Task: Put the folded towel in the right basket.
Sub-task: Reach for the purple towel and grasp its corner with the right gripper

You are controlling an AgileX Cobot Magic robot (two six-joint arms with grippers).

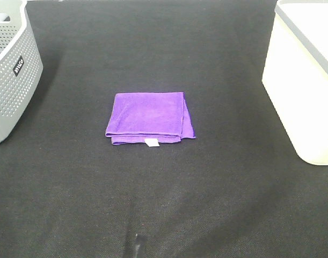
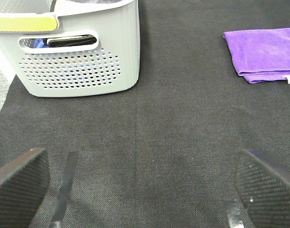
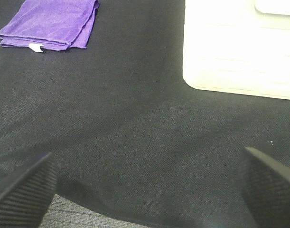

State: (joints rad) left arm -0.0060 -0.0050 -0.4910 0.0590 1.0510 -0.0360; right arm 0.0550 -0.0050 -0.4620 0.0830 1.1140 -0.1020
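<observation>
A folded purple towel [image 1: 149,117] with a small white tag lies flat on the black mat near the middle. It also shows in the left wrist view [image 2: 263,54] and the right wrist view [image 3: 50,23]. The right basket [image 1: 306,80] is white and stands at the right edge; it shows in the right wrist view [image 3: 239,47] too. My left gripper [image 2: 140,190] is open and empty, well short of the towel. My right gripper [image 3: 145,185] is open and empty, between towel and white basket but nearer the front. Neither arm shows in the high view.
A grey perforated basket [image 1: 11,70] stands at the left edge; in the left wrist view [image 2: 78,52] it holds dark and blue items. The black mat [image 1: 164,204] covers the table.
</observation>
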